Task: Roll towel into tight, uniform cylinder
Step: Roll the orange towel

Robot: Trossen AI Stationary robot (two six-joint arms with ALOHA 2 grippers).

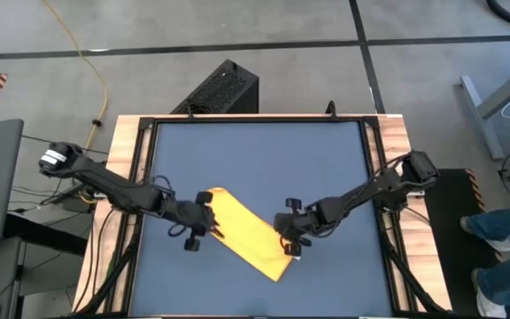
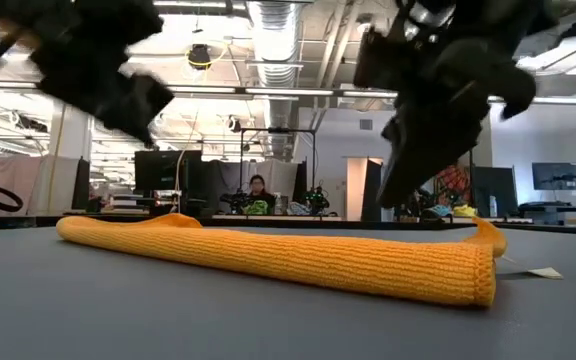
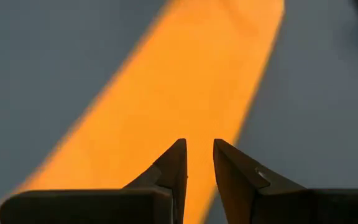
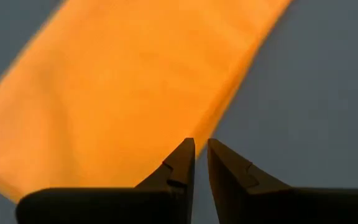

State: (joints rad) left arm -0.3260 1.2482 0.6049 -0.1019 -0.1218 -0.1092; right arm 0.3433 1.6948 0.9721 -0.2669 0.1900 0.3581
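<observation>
Reaching in from the mat's left edge, the left dark six-joint arm stretches low toward the middle of the dark blue mat (image 1: 255,168), its left gripper (image 1: 204,223) poised over the upper-left end of the bright yellow knitted towel (image 1: 248,232). In the left wrist view its two dark tapered fingers (image 3: 169,171) stand a narrow gap apart, with nothing between them and the yellow cloth below. The towel lies as a long folded band running diagonally across the mat's middle toward its near edge, with a small white tag (image 2: 543,272) at one end in the low view. On the mat's right side, the right dark arm angles in from the right edge, and its right gripper (image 1: 292,241) hangs over the band's lower-right long edge. Its fingers (image 4: 179,163) are nearly together, only a slit between them, pinching nothing.
</observation>
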